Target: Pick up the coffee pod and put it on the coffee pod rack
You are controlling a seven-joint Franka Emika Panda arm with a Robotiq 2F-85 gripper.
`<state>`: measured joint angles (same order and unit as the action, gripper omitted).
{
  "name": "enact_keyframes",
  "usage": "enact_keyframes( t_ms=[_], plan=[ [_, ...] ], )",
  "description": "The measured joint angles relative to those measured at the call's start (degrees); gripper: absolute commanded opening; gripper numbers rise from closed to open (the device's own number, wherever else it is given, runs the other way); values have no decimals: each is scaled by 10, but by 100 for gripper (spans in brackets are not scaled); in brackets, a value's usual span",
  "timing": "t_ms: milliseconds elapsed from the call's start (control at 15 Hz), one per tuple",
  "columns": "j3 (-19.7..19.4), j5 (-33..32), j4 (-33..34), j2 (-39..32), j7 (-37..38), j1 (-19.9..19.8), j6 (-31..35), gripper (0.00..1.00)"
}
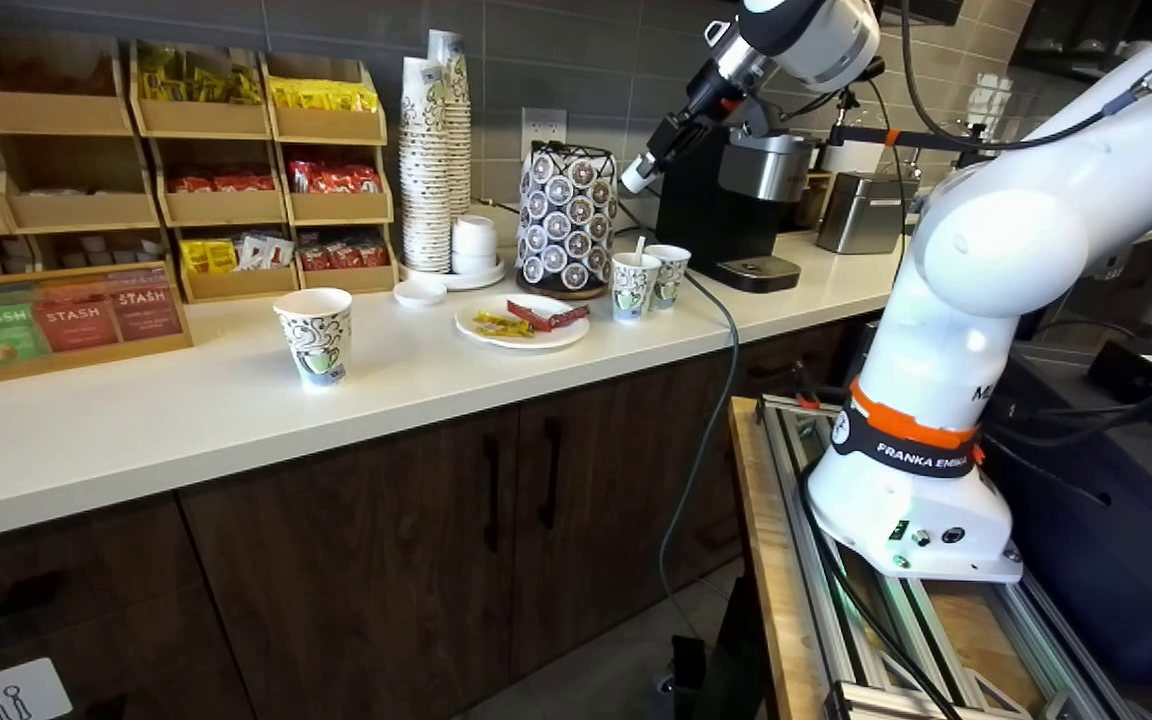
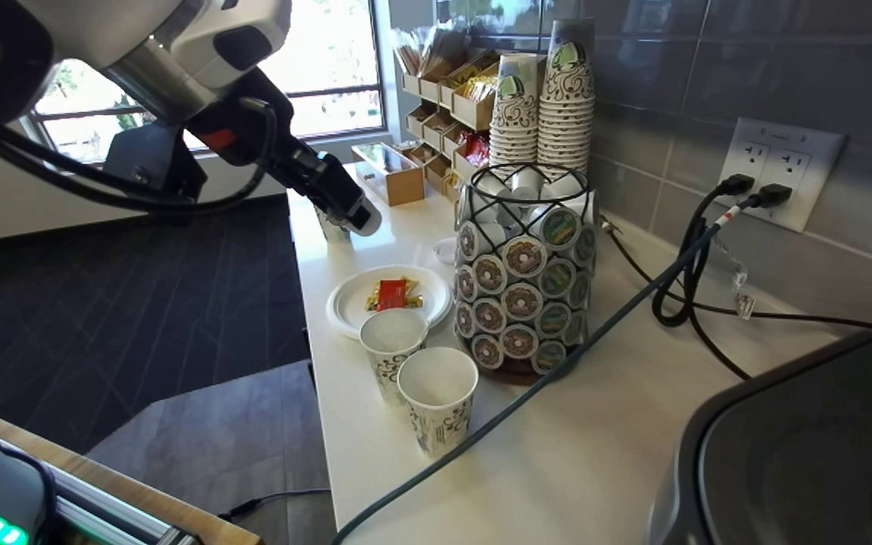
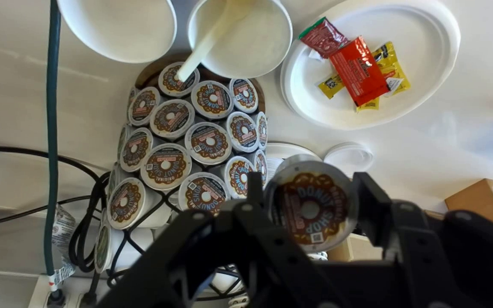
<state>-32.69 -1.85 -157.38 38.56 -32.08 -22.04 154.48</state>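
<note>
White plastic, capped with a brown printed lid: that is the coffee pod (image 3: 310,214), and it sits in the claw (image 3: 309,192). We see the claw pinching it from both sides, fingers (image 3: 372,209) against its flanks, the lid facing back toward the palm and the plastic body reaching out ahead. We judge it light and fairly stiff, though a hard squeeze might buckle the wall, and the lid is probably thin enough to dent or pierce. Smooth, likely tapered sides could let it creep, so we would use a modest hold just under the rim and off the lid.

Left of the claw in the wrist view, and apart from it, stands the coffee pod rack (image 3: 154,68), loaded with similar pods (image 3: 208,143); we cannot tell which slot would take ours. Lower than the claw in both exterior views are two paper cups (image 1: 633,295), one with a pale stirrer (image 3: 203,49). Up and right of the claw, in the wrist view, a plate (image 3: 400,25) carries red and yellow packets (image 3: 360,70). Rack, cups and plate share the desk (image 1: 136,420) beneath the claw, and an exterior view shows a coffee maker (image 1: 766,165) behind it.
</note>
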Motion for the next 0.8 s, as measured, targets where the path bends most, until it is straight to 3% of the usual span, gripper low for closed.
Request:
enact_keyframes(
  t_ms=[200,533,800],
  plan=[
    [-28,0,8,-3,-27,18,13,29],
    [-144,3,31,-31,-113,100,79,29],
    [-219,9,50,-53,-130,169,110,29]
  ],
)
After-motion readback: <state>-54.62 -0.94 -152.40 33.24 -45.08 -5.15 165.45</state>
